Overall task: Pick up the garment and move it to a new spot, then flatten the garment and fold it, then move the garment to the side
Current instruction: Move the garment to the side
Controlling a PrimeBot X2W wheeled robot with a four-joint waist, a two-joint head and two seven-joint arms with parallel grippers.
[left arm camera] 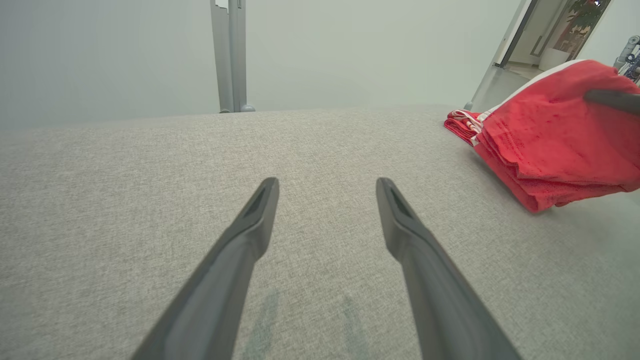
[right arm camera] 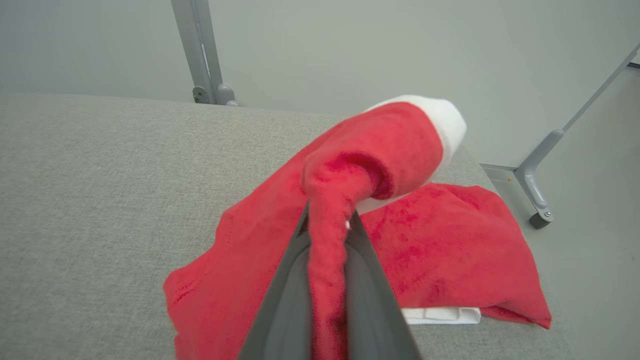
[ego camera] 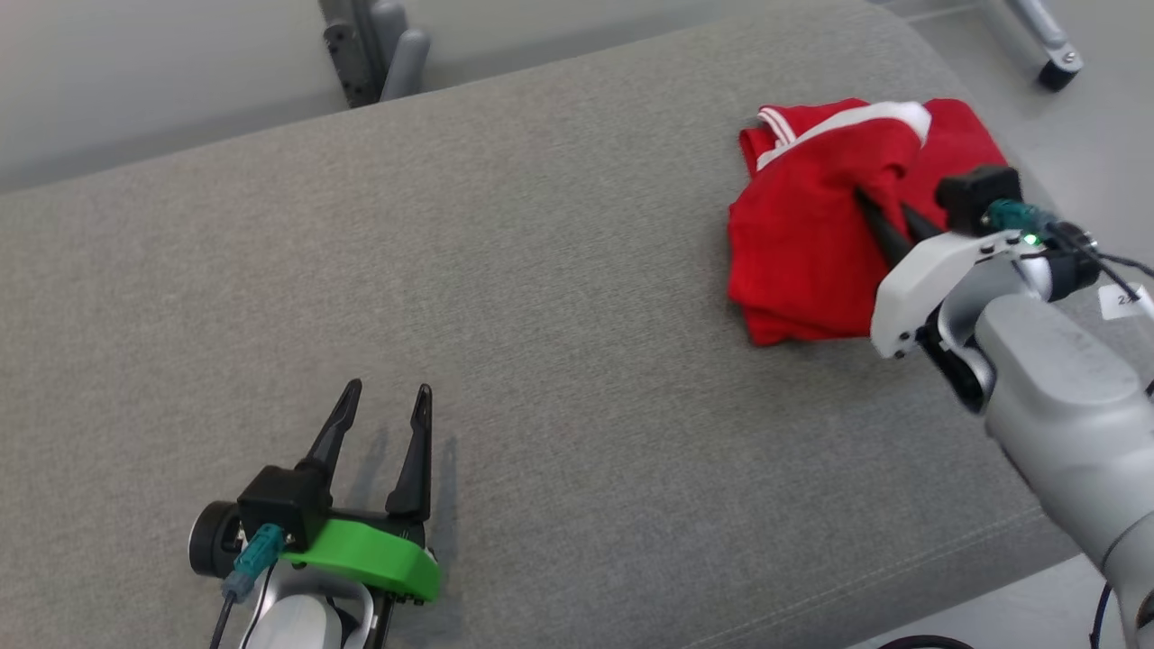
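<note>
Pinching a raised fold of the red garment (right arm camera: 425, 250) between the right fingers (right arm camera: 285, 310); holding the left fingers (left arm camera: 240, 250) wide, well apart from it.

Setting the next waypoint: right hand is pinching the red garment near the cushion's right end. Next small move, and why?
Probably lower the red garment with white trim onto the right end of the grey fabric cushion and let go. The hand is shut on a raised fold, the rest bunched near the right end, and the open left hand hovers over bare fabric.
</note>
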